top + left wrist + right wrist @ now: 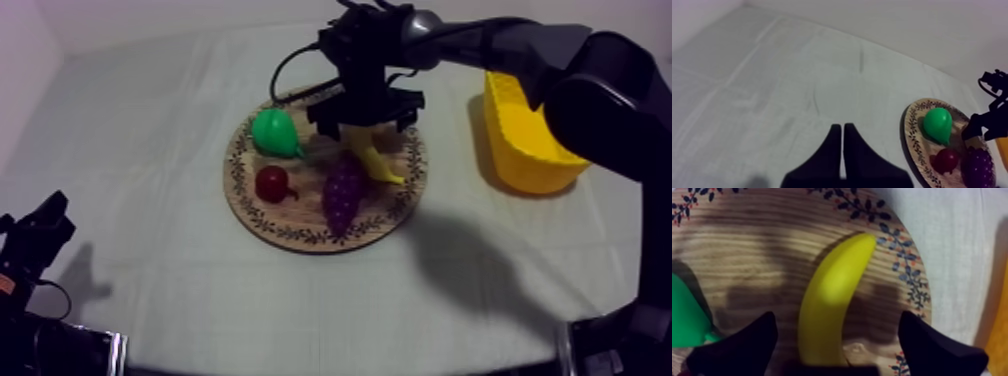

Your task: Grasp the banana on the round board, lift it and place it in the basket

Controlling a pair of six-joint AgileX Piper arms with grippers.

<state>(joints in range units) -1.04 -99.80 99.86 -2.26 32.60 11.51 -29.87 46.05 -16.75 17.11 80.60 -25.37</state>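
My right gripper (365,128) hangs over the banana (375,162) on the wooden board (300,214) mid-frame, fingers wide apart. My left gripper (842,128) is pressed together, holding nothing.

- Light's soft and kinda dim, coming from above, with a purplish cast on the table (150,150).
- Right arm (500,40) throws a big fuzzy shadow on the cloth, near and right of the wooden board (243,165).
- Up close, dark blotchy shadows sit either side of the banana (827,303), which has a mild bright patch.
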